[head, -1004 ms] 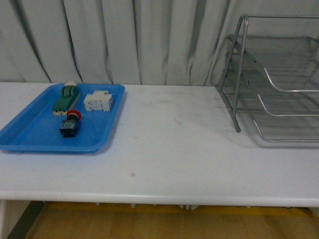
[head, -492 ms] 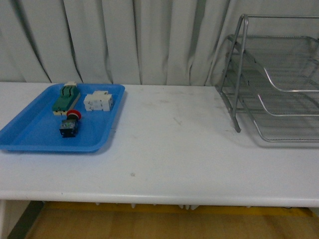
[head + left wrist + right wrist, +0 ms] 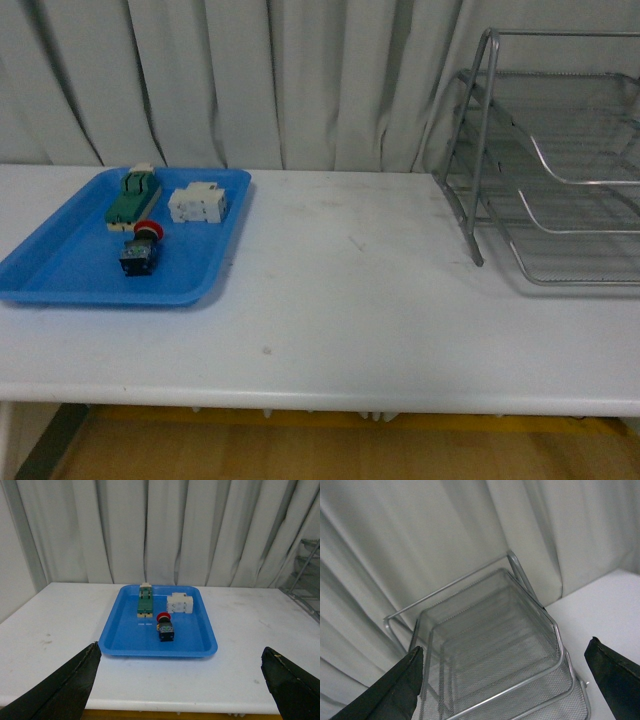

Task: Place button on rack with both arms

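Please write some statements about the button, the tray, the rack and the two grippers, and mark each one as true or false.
1. The button lies in the blue tray. True.
2. The white block sits in the rack. False: it lies in the blue tray.
3. The left gripper is shut on the button. False: its jaws are wide open, apart from the button.
4. The right gripper is open and faces the rack. True.
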Motion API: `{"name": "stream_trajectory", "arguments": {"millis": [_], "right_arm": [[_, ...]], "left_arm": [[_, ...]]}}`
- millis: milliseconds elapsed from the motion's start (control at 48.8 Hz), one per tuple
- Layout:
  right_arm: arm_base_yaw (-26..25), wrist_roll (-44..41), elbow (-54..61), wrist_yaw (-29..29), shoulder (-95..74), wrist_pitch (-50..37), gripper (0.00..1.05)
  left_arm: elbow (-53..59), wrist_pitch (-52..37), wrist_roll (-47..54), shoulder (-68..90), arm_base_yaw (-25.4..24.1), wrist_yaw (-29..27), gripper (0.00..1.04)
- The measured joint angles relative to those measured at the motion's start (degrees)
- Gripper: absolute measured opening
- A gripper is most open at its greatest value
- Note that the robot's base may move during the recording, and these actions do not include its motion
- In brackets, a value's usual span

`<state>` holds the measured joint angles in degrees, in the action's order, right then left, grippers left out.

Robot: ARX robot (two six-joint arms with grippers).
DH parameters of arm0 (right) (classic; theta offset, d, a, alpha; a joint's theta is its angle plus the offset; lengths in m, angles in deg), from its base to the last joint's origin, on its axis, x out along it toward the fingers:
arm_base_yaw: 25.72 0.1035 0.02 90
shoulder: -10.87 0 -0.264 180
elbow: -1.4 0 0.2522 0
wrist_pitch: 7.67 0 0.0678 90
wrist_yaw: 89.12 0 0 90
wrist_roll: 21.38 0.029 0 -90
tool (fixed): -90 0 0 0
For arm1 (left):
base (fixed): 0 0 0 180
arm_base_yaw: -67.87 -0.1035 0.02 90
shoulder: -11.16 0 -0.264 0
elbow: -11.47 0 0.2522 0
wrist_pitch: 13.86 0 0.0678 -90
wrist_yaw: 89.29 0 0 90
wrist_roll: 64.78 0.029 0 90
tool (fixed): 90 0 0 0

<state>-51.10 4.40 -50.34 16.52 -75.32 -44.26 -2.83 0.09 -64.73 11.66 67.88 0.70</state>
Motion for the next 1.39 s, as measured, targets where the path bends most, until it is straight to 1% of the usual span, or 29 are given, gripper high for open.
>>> {"name": "stream_trajectory", "arguments": {"millis": [20,184,266,307,328,348,451,553,738,901,1004,1393], "right_arm": [[-0.35,0.44,-0.63,0.50,-1.31,-0.52,0.98],[-3.32,14.25,-6.14,7.69,-13.73,-4.20,0.98],[-3.98,19.58,-6.80,9.70,-16.83,-5.70,0.98],[-4.33,22.91,-6.99,10.73,-18.40,-7.06,0.98],[-4.70,26.49,-7.26,12.22,-20.48,-8.28,0.98],[-4.70,28.24,-7.39,12.79,-21.46,-8.63,0.98],[-5.07,40.46,-7.37,18.56,-29.20,-17.75,0.98],[-5.05,47.04,-7.28,19.56,-32.70,-23.43,0.98],[-4.44,56.85,-7.15,20.04,-37.88,-23.41,0.98],[-3.30,61.33,-6.67,20.22,-41.22,-23.21,0.98],[-2.25,62.18,-7.17,20.33,-42.45,-23.19,0.98],[-1.22,60.52,-12.17,20.11,-44.33,-23.32,0.98]], "left_arm": [[0.00,0.00,-0.02,0.00,0.00,0.00,0.98],[0.00,0.00,0.00,0.00,0.00,0.00,0.98],[0.00,0.00,0.00,0.00,0.00,0.02,0.98],[0.00,-0.02,0.00,0.00,0.00,0.00,0.98],[0.00,0.00,0.00,0.00,0.00,0.02,0.98],[0.00,0.00,-0.02,0.00,0.00,0.00,0.98],[0.00,0.00,0.00,0.00,0.00,0.00,0.98],[0.00,-0.02,-0.02,0.00,0.00,0.02,0.98],[0.00,0.00,-0.02,0.00,0.00,0.00,0.98],[0.00,-0.02,-0.02,0.00,0.00,0.00,0.98],[0.00,0.02,0.00,0.00,0.00,0.00,0.98],[0.00,0.00,0.00,0.00,0.00,0.00,0.98]]}}
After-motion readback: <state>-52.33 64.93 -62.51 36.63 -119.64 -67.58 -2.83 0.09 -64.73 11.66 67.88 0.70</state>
